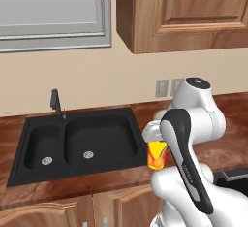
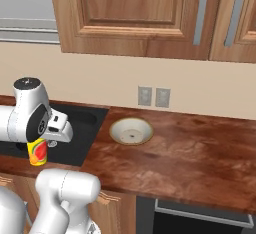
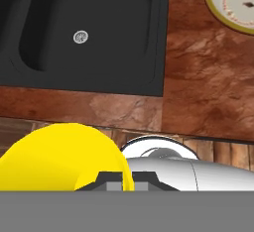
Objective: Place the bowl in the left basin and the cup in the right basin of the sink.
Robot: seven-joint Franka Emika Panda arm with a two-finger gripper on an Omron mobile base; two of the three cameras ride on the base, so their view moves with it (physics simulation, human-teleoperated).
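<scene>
The claw (image 1: 156, 146) is pinching the cup (image 1: 156, 155) and holds it in the air by the near right corner of the sink (image 1: 29, 124), over the strip of worktop (image 2: 190, 148) at the front edge rather than over black. From where I stand, the chief risk is letting go too soon: dropped here, the cup would likely strike the sink's rim or the front lip of the worktop and could tip toward the floor. The right basin (image 1: 99, 136), the wide one, lies just beside the cup to the left and farther back, so the carry looks short, but the cup hangs low enough that its base could clip the rim on the way across; a little lift first seems wise. Going too far left would put it over the narrow left basin (image 1: 43, 143), which is meant for the bowl (image 2: 131, 130). The bowl sits upright on the worktop just right of the sink, near the back wall, well apart from the cup. The faucet (image 1: 56, 104) stands at the back above the divider, out of the likely path. Open room is good above both basins; the wall cabinets (image 1: 184, 12) hang high overhead.
</scene>
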